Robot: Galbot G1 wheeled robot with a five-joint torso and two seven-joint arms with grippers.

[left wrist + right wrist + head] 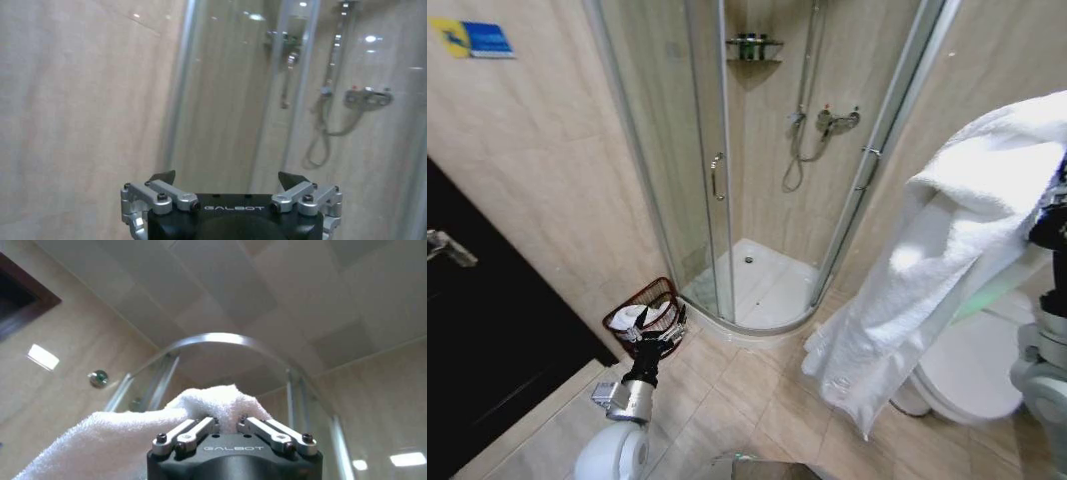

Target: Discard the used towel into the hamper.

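A large white towel (947, 250) hangs at the right of the head view, draped from high up down to just above the floor. In the right wrist view my right gripper (227, 424) is shut on a fold of the towel (133, 435), held up toward the ceiling. The hamper (656, 288), a dark reddish-brown wicker basket, stands on the floor against the wall beside the shower, with something white inside. My left gripper (657, 338) is low at the left, just in front of the hamper. In the left wrist view the left gripper (227, 178) is open and holds nothing.
A curved glass shower enclosure (727, 180) with a white tray fills the corner behind the hamper. A white toilet (972, 370) stands at the right, under the towel. A dark door (487, 350) lies at the left. Tiled floor (757, 390) stretches between hamper and toilet.
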